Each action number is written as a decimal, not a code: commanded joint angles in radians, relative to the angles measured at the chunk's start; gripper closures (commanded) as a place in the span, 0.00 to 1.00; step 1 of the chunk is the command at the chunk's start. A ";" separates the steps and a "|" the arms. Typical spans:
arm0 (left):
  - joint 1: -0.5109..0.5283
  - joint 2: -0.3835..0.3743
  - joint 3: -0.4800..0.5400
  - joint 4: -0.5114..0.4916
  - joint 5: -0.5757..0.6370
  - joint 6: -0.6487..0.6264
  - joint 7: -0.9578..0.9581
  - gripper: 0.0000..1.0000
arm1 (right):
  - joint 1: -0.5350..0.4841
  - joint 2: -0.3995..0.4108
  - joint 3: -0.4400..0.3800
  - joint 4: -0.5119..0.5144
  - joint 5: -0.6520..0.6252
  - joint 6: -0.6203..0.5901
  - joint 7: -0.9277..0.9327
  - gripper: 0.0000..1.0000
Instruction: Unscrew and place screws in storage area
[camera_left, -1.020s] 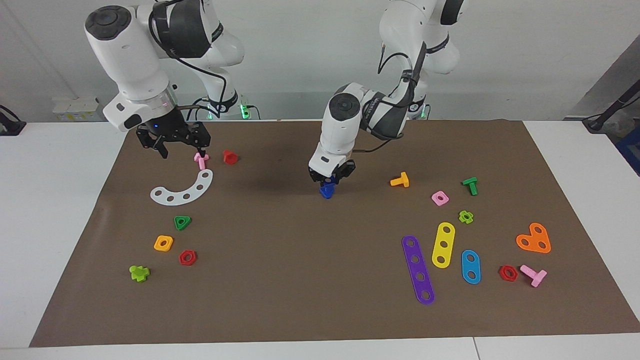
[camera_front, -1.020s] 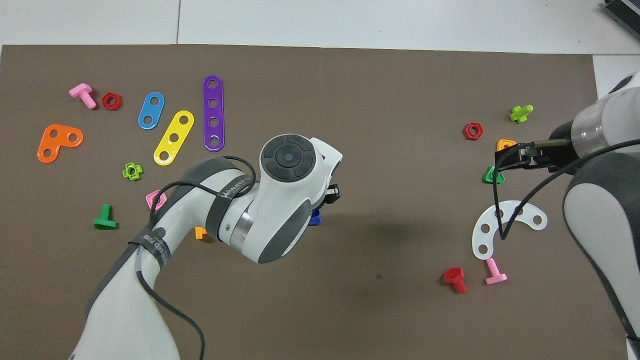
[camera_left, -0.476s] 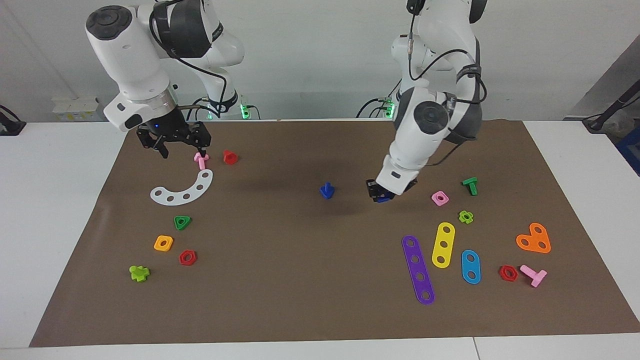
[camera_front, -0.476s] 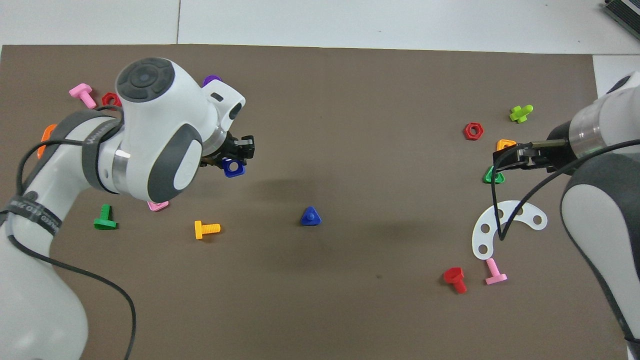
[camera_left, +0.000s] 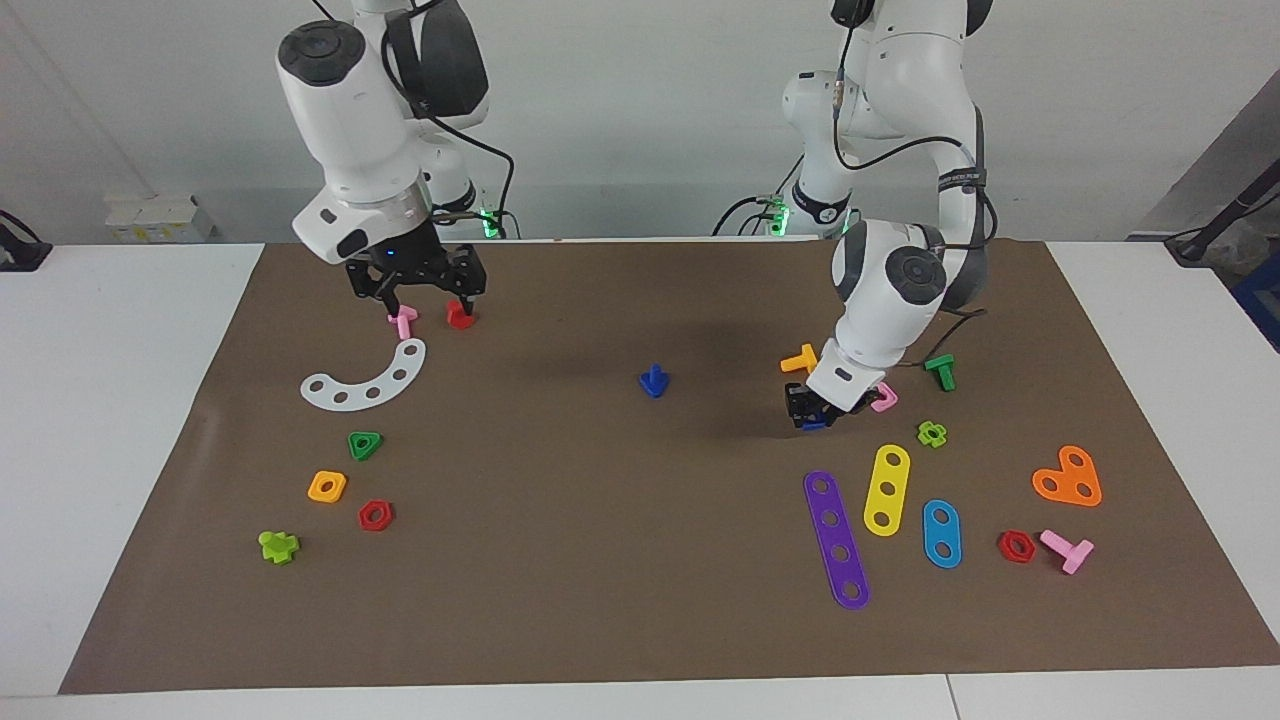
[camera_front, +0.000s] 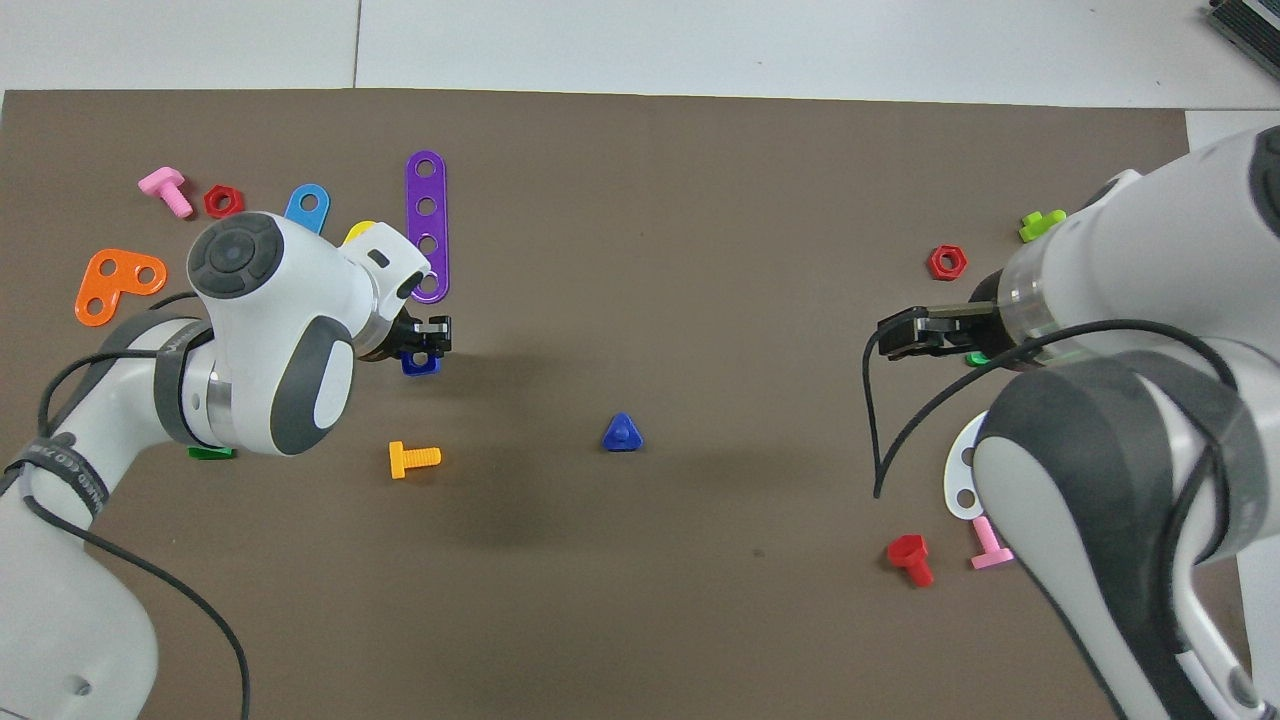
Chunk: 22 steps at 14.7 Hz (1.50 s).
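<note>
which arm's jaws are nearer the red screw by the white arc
Right. The right gripper hangs high above the red screw's end of the table; the left gripper is toward the other end.

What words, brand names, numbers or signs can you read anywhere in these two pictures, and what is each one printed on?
White lettering on the dark band round the left arm's forearm: too small and skewed to read.
White lettering on the dark band round the left arm's upper link: too small to read.
Coloured plastic toy pieces and the brown paper sheet: no text on them.
</note>
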 joint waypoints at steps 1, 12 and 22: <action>0.011 -0.054 -0.004 -0.090 -0.016 0.045 0.036 1.00 | 0.071 -0.024 0.002 -0.078 0.005 0.050 0.086 0.01; 0.071 -0.016 -0.001 0.334 0.051 -0.429 0.052 0.00 | 0.368 0.138 0.002 -0.215 0.004 0.440 0.417 0.01; 0.099 -0.190 0.005 0.405 0.060 -0.645 -0.013 0.00 | 0.435 0.264 0.002 -0.226 -0.068 0.630 0.459 0.19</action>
